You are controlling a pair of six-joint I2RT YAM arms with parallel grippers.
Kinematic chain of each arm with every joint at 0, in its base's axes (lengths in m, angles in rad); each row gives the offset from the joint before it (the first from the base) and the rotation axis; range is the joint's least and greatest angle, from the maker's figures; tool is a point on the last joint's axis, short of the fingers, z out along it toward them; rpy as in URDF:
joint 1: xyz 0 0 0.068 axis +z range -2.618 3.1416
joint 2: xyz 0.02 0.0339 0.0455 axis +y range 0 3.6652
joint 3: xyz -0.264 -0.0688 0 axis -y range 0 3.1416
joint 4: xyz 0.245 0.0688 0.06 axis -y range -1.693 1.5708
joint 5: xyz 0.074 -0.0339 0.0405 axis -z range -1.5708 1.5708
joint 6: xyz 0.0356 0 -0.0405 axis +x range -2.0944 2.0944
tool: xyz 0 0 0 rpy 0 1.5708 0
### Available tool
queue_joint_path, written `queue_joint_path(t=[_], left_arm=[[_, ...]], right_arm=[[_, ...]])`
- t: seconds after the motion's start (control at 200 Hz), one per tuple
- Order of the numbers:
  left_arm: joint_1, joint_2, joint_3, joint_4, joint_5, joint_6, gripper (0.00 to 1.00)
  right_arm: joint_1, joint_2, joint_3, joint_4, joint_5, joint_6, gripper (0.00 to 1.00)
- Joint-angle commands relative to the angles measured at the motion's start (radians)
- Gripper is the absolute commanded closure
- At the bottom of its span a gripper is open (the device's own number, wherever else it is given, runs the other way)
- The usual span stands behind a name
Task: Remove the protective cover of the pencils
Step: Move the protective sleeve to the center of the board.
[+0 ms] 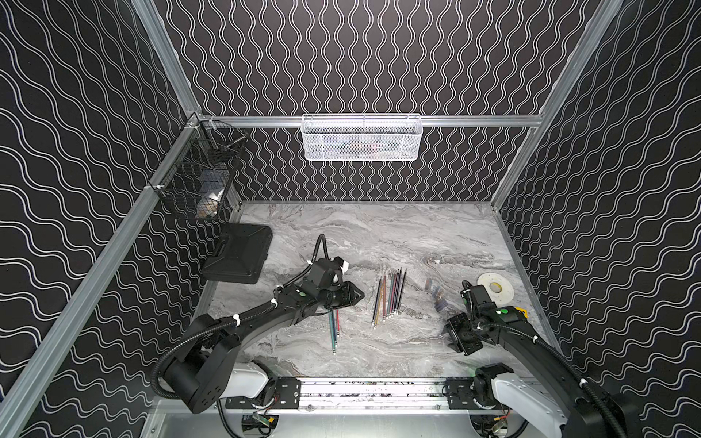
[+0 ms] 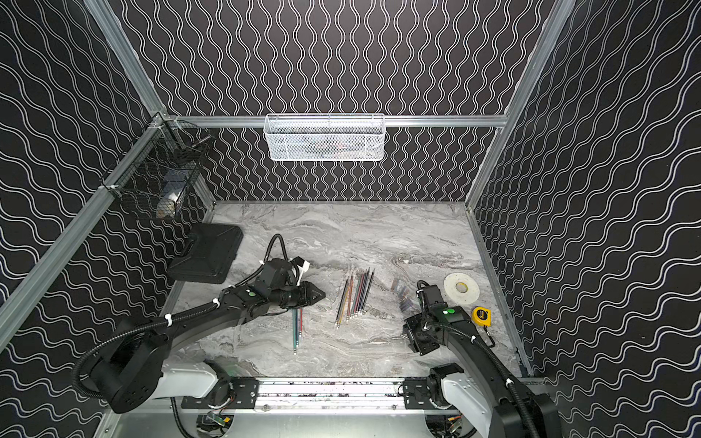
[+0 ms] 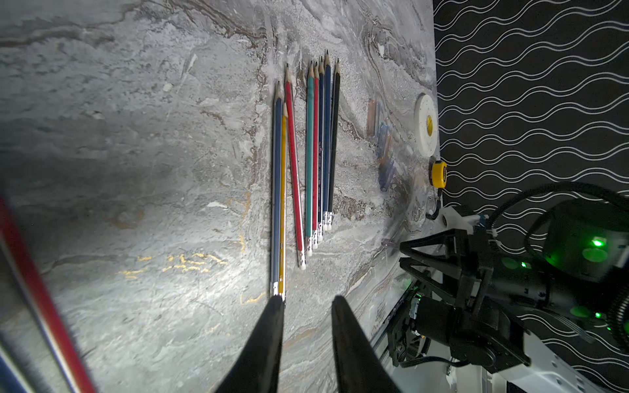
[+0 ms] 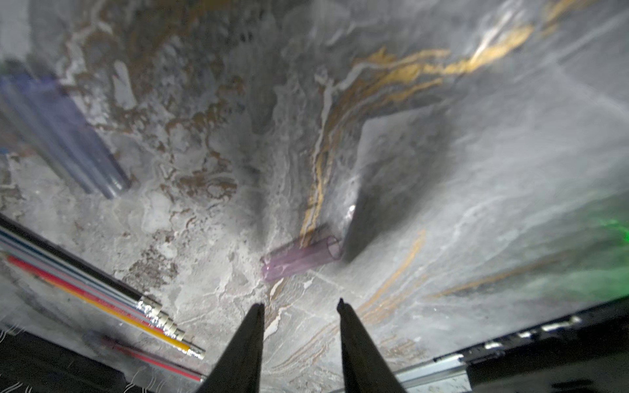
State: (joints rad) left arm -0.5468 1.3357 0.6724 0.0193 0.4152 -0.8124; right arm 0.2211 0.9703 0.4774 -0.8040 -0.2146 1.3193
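Observation:
Several bare pencils (image 1: 389,297) lie side by side mid-table, sharpened tips pointing to the back wall; the left wrist view shows them (image 3: 306,163) ahead of my left gripper (image 3: 308,299), which is open and empty. In both top views that gripper (image 1: 358,294) hovers left of the row, over a few more pencils (image 1: 334,330) whose far ends it hides. A purple see-through protective cover (image 4: 301,257) lies on the marble just ahead of my open, empty right gripper (image 4: 301,306). More loose covers (image 1: 436,294) lie right of the row.
A white tape roll (image 1: 495,288) and a yellow tape measure (image 2: 481,316) sit by the right wall. A black case (image 1: 239,252) lies at the back left under a black wire basket (image 1: 197,178). A white mesh basket (image 1: 360,138) hangs on the back rail.

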Motion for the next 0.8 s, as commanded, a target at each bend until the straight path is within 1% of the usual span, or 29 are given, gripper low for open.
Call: queue_joint_path(t=[0.0, 0.165, 0.255, 0.35, 0.625, 0.796], left_arm=[[0.008, -0.032, -0.009, -0.031, 0.003, 0.022, 0.71], [0.035, -0.104, -0.034, -0.098, -0.020, 0.033, 0.71], [0.050, -0.163, -0.054, -0.139, -0.041, 0.033, 0.71], [0.056, -0.204, -0.075, -0.170, -0.037, 0.032, 0.71], [0.058, -0.294, -0.123, -0.272, -0.062, 0.057, 0.71], [0.057, -0.322, -0.153, -0.339, -0.071, 0.062, 0.70]], right_arm=[[-0.003, 0.037, 0.000, 0.048, 0.052, 0.006, 0.62], [-0.005, 0.082, -0.024, 0.136, 0.043, 0.008, 0.62], [-0.006, 0.112, -0.024, 0.170, 0.053, -0.009, 0.62], [-0.009, 0.140, -0.012, 0.195, 0.062, -0.037, 0.62], [-0.014, 0.191, 0.076, 0.195, 0.129, -0.131, 0.62], [-0.016, 0.171, 0.124, 0.172, 0.148, -0.190, 0.62]])
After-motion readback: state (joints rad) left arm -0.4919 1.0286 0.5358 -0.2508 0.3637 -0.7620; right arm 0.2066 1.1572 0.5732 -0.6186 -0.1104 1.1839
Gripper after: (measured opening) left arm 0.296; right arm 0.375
